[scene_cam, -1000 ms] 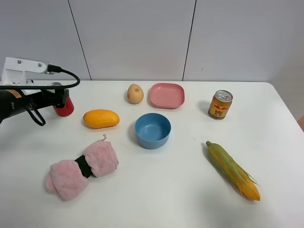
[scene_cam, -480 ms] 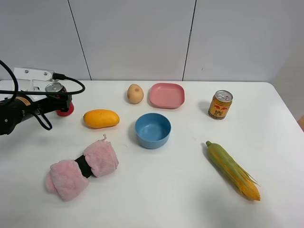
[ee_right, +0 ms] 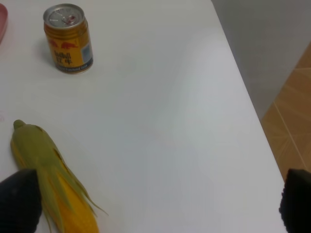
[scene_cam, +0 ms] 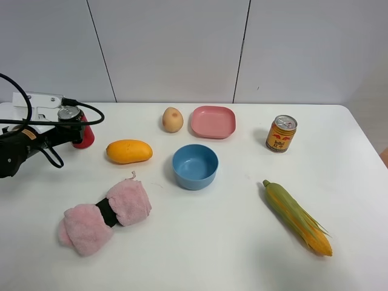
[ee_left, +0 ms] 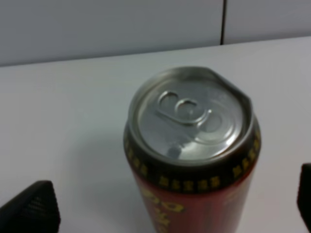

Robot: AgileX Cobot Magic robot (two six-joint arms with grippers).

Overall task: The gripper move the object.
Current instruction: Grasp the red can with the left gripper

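1. Nearest, front-right of the blue bowl [scene_cam: 194,165], the right gripper [ee_right: 155,208] hangs with fingers wide apart and empty short of the corn [scene_cam: 297,217], likely parked clear of the work.
2. Front-left of the bowl lies the pink cloth [scene_cam: 103,215].
3. Just left of the bowl sits the mango [scene_cam: 128,151].
4. Farther left, the red can [scene_cam: 85,137] stands upright, seemingly on the table [scene_cam: 230,254]. The left gripper [scene_cam: 73,128] has its fingers spread on either side, not touching, placed so that closing would clamp its sides.
5. Behind the bowl are the potato [scene_cam: 173,119] and pink plate [scene_cam: 213,121]; back-right is the yellow can [scene_cam: 281,134].
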